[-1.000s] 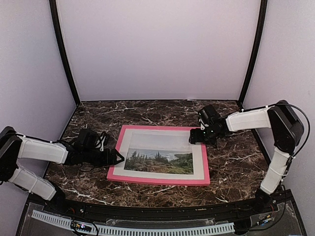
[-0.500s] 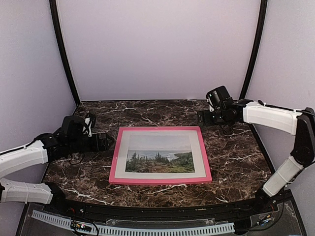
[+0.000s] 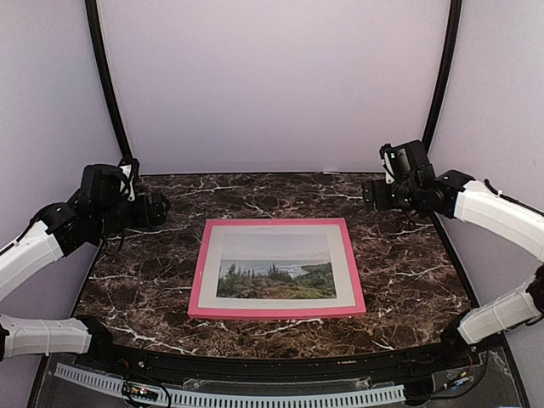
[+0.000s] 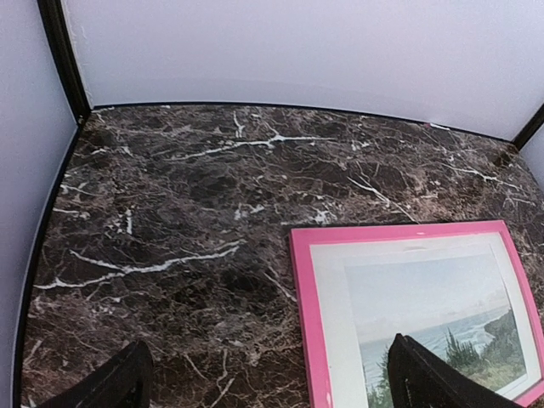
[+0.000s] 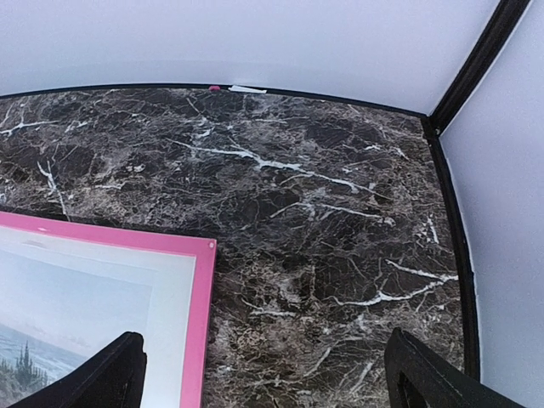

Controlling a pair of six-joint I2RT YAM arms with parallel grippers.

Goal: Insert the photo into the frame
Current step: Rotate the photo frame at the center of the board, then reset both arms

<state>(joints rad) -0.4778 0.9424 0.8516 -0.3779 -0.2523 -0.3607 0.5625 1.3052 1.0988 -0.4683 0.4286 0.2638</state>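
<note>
— Top external view: where is the frame (image 3: pixel 198 270)?
— It lies flat on the dark desk (image 3: pixel 408 263). The photo (image 3: pixel 276 274) sits inside it, with a white mat (image 3: pixel 344 272) around the photo.
— Are the jaws touching it?
— No. The left jaws hang in the air off the frame's far left corner. The right jaws hang off its far right corner. Both are well apart from the frame.
— Are they holding anything?
— Nothing. Both pairs stand wide open. Each wrist view shows two dark fingertips (image 4: pixel 102 387) far apart, and a pink corner of the frame down on the desk.
— Which way does the frame lie?
— Its long sides run left to right. The photo's sky is at the far side of the frame. The trees and grass are at the near side.
</note>
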